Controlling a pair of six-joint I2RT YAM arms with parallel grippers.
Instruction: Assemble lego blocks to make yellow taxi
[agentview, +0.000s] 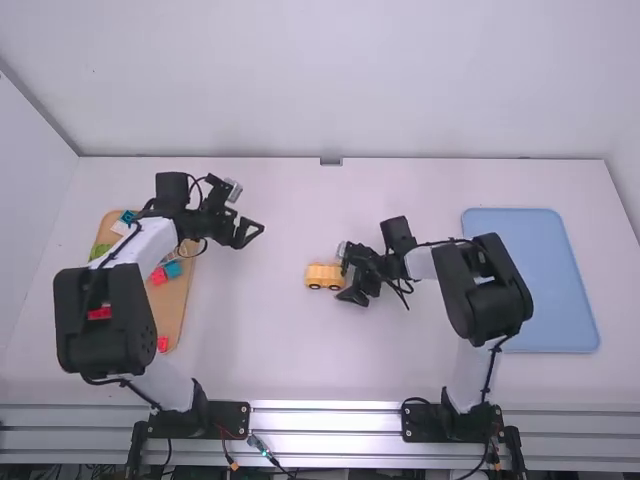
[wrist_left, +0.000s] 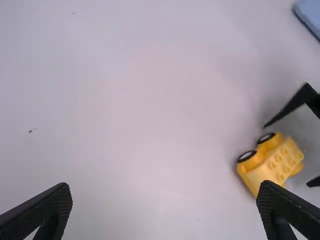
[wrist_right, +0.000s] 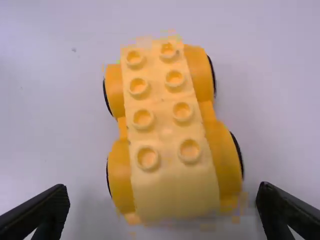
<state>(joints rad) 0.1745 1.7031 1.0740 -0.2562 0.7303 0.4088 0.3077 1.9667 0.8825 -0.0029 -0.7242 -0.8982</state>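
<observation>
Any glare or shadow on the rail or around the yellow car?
High view: strong glare along the metal rail. Left wrist view: faint shadow on the table near the right pincer. Right wrist view: soft shadow beside the yellow car, its studded top brightly lit.

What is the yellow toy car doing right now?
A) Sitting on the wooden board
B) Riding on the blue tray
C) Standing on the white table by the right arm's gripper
C: the yellow toy car stands on the white table, beside the right gripper.
</observation>
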